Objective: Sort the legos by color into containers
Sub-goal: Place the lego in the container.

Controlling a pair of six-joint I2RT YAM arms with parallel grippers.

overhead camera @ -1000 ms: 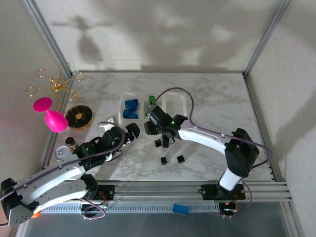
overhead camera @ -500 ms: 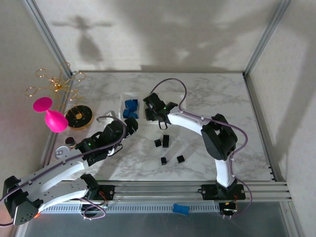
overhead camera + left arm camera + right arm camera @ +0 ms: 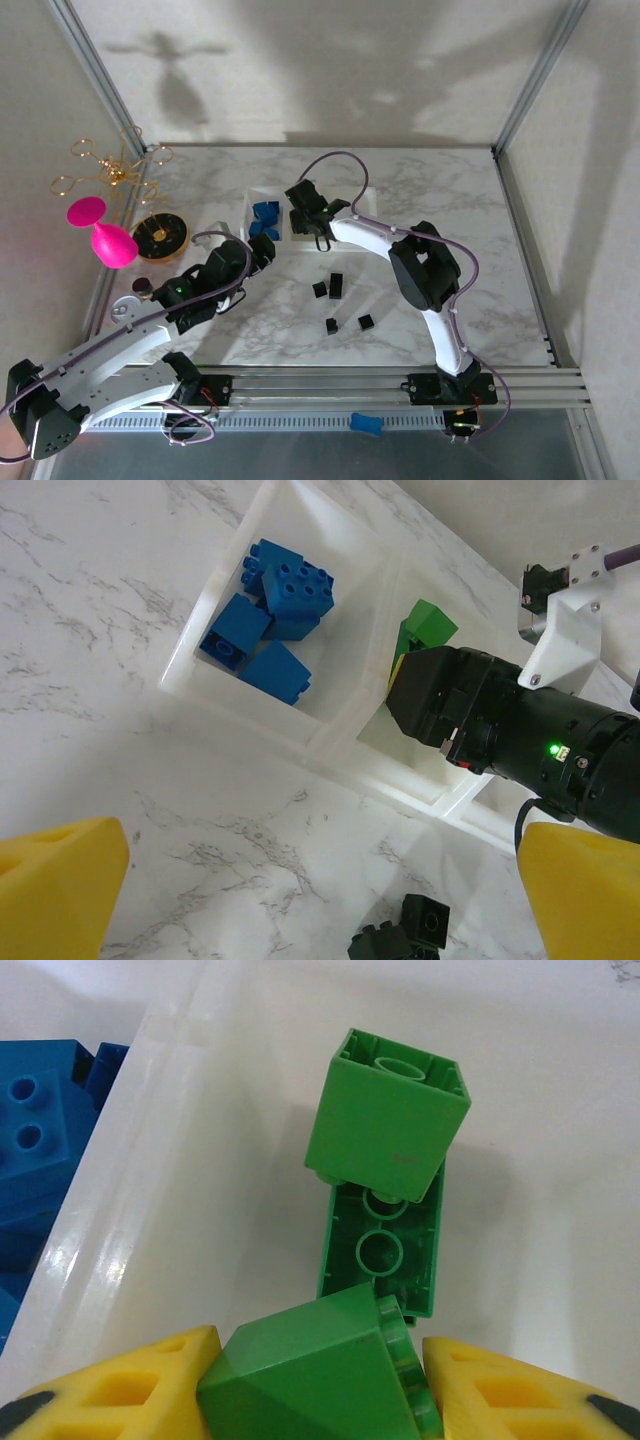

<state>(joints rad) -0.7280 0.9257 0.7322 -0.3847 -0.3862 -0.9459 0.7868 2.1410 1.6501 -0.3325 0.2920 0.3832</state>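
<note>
**Step in hand:** placing a green piece.

1. The left tool (image 3: pixel 320 885) hangs wide open and empty above the bench (image 3: pixel 120 750), just short of the containers (image 3: pixel 330 748).
2. Several black legos (image 3: pixel 336 285) lie loose on the bench between the arm bases and the containers. None is sorted yet.
3. The right tool (image 3: pixel 318 1400) is closed on a green brick (image 3: pixel 300 1370) and sits low over the middle compartment.

**Containers, left to right:**
- Left: blue bricks (image 3: pixel 275 610), about four, piled together.
- Middle: two loose green bricks (image 3: pixel 395 1125), one lying open side up, the other tipped against its far end.
- Right: mostly hidden behind the right arm, so its contents cannot be told.

**Next move, as judged:** open the right tool so the green brick drops among the loose green bricks. Keep it off the wall shared with the blue compartment, then lift clear. The black legos would go to the remaining compartment. Being small, they call for a narrow, centred grip.
</note>
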